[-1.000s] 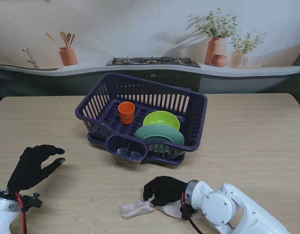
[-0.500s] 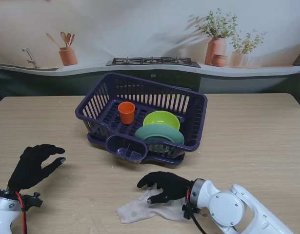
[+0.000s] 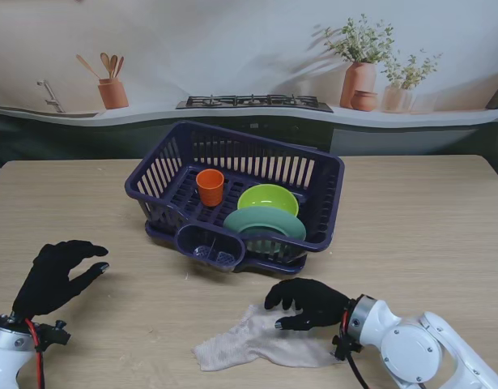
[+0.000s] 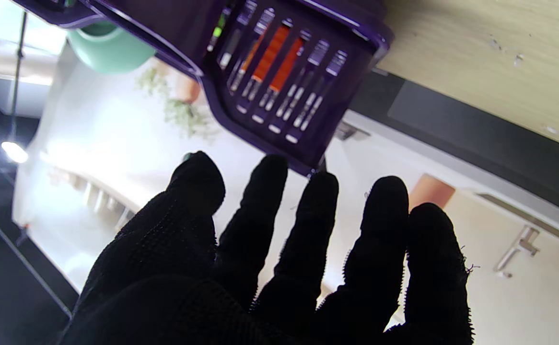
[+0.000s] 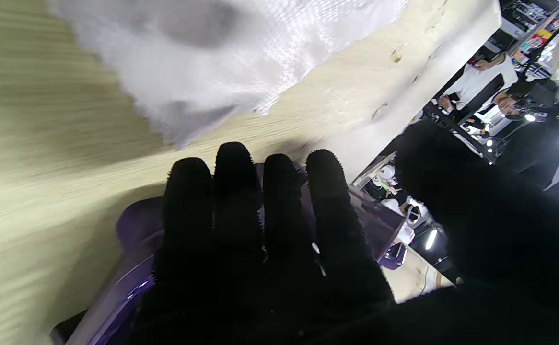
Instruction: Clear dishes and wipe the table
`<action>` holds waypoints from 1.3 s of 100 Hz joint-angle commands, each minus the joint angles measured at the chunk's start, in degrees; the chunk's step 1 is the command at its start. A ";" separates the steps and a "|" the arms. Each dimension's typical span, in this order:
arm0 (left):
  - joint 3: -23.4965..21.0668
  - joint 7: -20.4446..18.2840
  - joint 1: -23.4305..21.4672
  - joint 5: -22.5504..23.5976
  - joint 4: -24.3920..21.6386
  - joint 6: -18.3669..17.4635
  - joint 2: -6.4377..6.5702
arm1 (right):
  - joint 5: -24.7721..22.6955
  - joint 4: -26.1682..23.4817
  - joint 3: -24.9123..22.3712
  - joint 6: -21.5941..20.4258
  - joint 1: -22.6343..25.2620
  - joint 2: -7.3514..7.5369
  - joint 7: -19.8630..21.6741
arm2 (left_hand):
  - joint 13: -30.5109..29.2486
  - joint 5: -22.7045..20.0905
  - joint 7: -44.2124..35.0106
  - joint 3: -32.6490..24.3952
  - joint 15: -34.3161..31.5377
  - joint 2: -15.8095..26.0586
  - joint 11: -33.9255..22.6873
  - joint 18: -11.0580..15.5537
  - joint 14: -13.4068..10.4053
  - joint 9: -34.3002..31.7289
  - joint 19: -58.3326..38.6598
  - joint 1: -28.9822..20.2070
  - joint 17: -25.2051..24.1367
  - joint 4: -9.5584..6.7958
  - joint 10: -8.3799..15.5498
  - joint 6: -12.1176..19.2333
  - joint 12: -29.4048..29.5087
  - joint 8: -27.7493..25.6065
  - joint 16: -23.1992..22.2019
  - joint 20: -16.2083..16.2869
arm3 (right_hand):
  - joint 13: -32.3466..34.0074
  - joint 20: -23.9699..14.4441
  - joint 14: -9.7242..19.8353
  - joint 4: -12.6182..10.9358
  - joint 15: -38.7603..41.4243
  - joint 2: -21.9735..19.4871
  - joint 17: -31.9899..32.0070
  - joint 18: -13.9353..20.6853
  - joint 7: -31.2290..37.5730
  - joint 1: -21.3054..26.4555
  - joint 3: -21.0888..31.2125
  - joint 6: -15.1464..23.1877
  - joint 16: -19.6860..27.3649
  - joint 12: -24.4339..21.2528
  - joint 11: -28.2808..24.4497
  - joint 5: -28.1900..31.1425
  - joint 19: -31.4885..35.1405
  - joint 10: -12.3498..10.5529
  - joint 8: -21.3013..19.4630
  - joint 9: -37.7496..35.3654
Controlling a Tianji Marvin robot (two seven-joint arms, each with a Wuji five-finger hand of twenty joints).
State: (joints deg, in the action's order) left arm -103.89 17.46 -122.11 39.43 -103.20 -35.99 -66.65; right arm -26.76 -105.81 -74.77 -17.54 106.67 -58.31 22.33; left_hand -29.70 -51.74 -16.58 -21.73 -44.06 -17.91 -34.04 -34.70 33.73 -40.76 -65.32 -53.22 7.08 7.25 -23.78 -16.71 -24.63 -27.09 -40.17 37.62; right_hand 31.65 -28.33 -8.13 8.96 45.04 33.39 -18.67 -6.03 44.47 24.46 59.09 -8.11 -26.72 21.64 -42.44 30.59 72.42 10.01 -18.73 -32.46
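- Dishes look done: orange cup point(image 3: 210, 186), lime bowl point(image 3: 267, 198) and green plate point(image 3: 265, 221) all sit in the purple dish rack point(image 3: 313, 174), so wiping is what's left.
- Rag point(image 3: 249, 342) lies flat on the tabletop point(image 3: 410, 219), near me.
- Right hand point(image 3: 307, 302) hovers over the rag's right end, fingers spread, gripping nothing.
- Left hand point(image 3: 56, 277) hovers empty, fingers apart.
- Tip: I'd press the palm flat so the rag slides without bunching.

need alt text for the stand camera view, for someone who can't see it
A robot's gloved right hand hovers over a pale cloth on a wooden table, while the left hand hovers open. Behind them a purple dish rack holds an orange cup, a lime bowl and a green plate.
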 commanded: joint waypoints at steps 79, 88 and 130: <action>0.39 -0.48 0.13 0.26 -0.05 0.16 0.08 | -13.09 7.87 -12.09 -4.87 -0.16 -1.09 -8.51 | -1.34 -2.11 0.88 -1.12 -0.61 2.53 -0.54 0.55 0.86 -0.33 -1.98 0.23 0.11 -1.91 -0.90 -0.13 0.38 -0.55 -0.41 0.99 | 3.92 -7.18 -1.64 -1.14 11.27 3.13 -3.37 -0.38 9.74 2.65 1.79 0.71 -4.90 3.31 -9.21 3.50 8.43 0.31 -4.93 -4.81; 0.60 -0.92 0.27 -0.01 -0.13 0.57 0.17 | -14.33 9.24 -12.29 -4.97 -1.14 -1.29 -10.27 | -1.35 -2.10 0.90 -1.19 -0.54 2.56 -0.50 0.74 0.99 -0.40 -2.00 0.33 0.45 -1.91 -0.94 -0.18 0.41 -0.53 -0.34 0.97 | 3.67 -6.68 -1.41 -1.11 9.61 2.99 -2.65 -0.84 8.81 2.57 1.50 0.58 -4.13 2.87 -8.26 3.40 6.56 0.24 -4.46 -4.59; 0.48 -1.04 -0.02 -0.18 -0.48 0.22 0.14 | -17.94 14.42 -13.44 -4.92 -4.38 -2.39 -18.89 | -1.43 -2.14 1.02 -1.15 -0.58 2.95 -0.35 0.76 0.98 -0.43 -1.95 0.75 0.48 -1.96 -1.08 -0.29 0.48 -0.41 -0.24 0.99 | 1.09 -0.51 -0.76 -1.03 -4.30 2.33 0.97 -1.93 -2.45 2.03 0.15 -1.18 2.10 -1.05 2.25 2.67 -3.61 0.16 1.56 -1.63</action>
State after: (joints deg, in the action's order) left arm -103.39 17.48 -121.80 39.63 -103.10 -35.59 -66.52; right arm -44.42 -91.90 -87.77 -22.50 102.65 -60.43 3.18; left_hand -30.40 -51.75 -16.57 -21.73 -44.06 -17.91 -34.04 -34.71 33.73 -40.77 -65.32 -53.22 7.62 7.25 -23.78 -16.71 -24.63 -27.10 -40.18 37.62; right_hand 34.28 -29.89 -8.32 8.96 42.09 34.96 -18.71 -6.90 43.12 26.57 59.75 -8.41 -25.49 20.75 -40.89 33.68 69.97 10.13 -18.00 -35.73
